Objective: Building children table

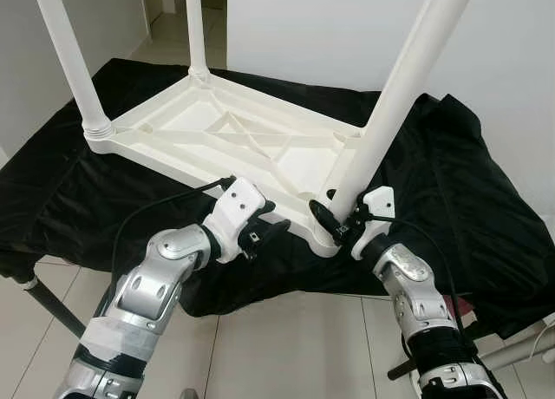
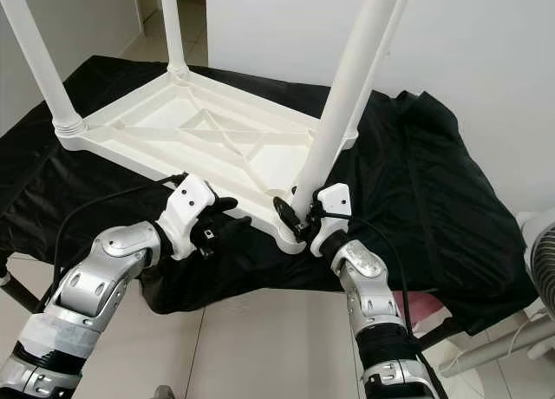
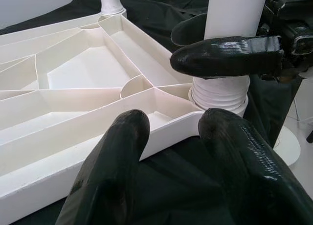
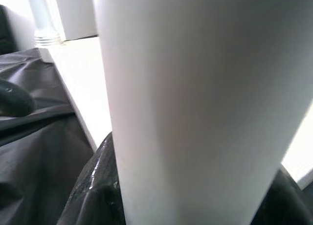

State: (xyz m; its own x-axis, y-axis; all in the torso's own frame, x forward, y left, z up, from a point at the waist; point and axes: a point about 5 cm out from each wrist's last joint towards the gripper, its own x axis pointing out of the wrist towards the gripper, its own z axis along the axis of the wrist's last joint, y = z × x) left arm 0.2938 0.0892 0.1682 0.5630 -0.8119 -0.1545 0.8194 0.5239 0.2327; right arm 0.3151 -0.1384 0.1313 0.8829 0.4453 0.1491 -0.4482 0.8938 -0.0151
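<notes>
Four legs point up from inverted tabletop (image 1: 217, 134); right gripper (image 1: 334, 221) clamps near leg (image 1: 395, 104); left gripper (image 1: 264, 230) parted.

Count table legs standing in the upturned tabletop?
3 clearly: far-left corner leg, far-middle leg, near-right leg gripped by the right tool. In the right eye view, a possible fourth is mostly hidden behind it.

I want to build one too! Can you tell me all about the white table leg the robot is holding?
The leg is a long, smooth, white tube that looks like plastic, ridged at its base. It stands upright in the near corner socket of the upside-down table, which lies on a black cloth. The right gripper clasps it low down; the left gripper waits open beside that corner.
</notes>
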